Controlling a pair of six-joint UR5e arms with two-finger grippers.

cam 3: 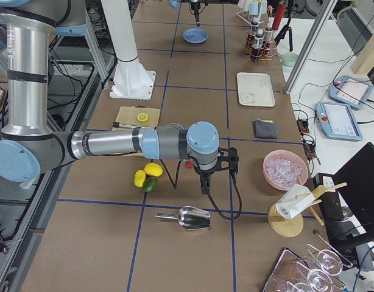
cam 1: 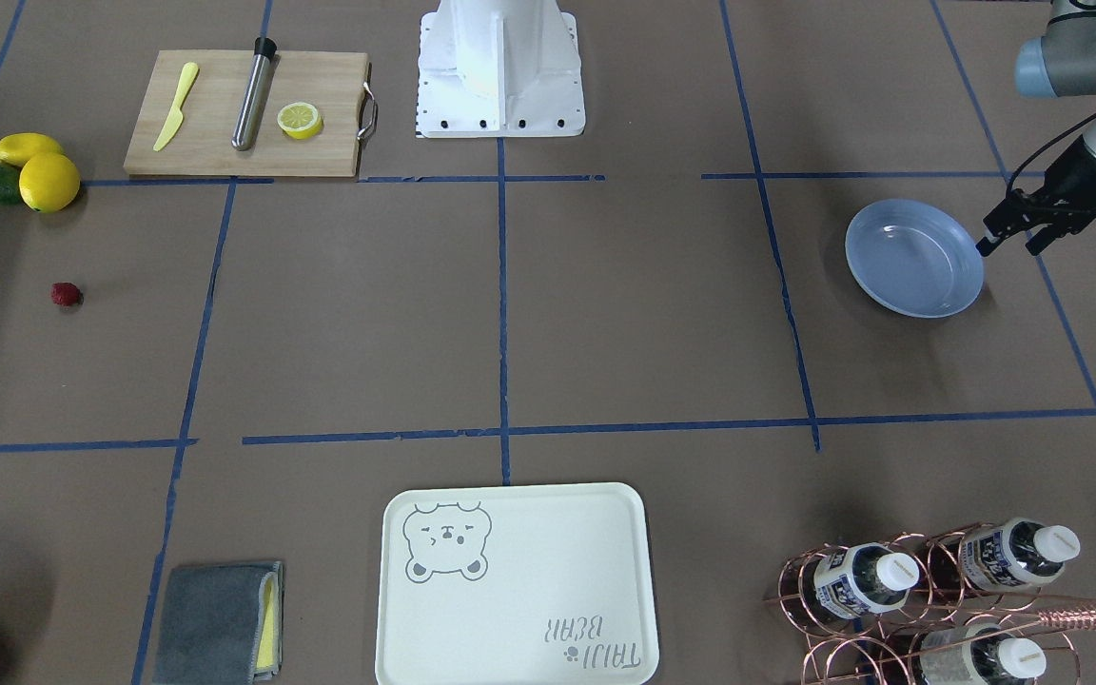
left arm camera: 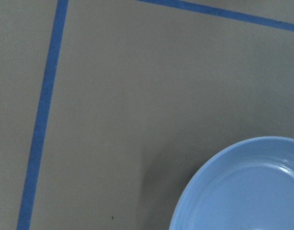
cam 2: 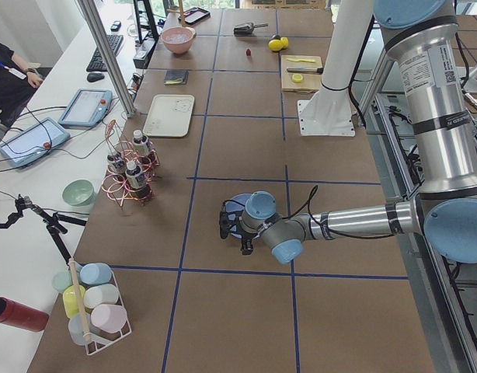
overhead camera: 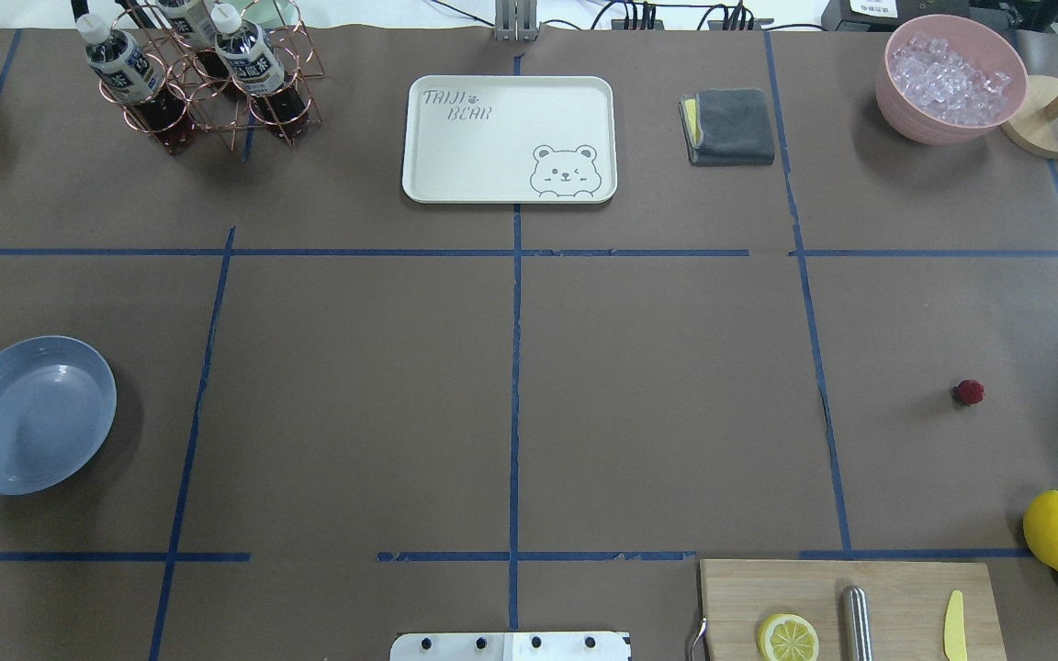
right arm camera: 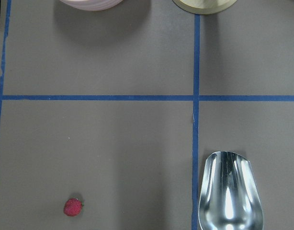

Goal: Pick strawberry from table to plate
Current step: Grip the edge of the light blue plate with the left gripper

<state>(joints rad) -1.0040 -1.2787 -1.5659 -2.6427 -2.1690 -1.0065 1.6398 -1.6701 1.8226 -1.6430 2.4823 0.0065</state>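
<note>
Strawberry (cam 1: 66, 294) tiny, round, well apart from plate (cam 1: 914, 259): may squirt from pinch or drop in transit. Left gripper (cam 1: 1008, 245) jaws apart, empty; right gripper (cam 3: 218, 181), cannot tell.

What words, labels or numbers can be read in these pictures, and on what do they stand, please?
"TAIJI BEAR": on the cream rectangular bear-printed tray.
White labels on the three dark bottles: too small to read.
Sticker on the left arm's silver tube: too small to read.

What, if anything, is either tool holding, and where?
Nothing seen held. The tiny dark red strawberry lies free on the brown table; the left tool is open, empty.
</note>
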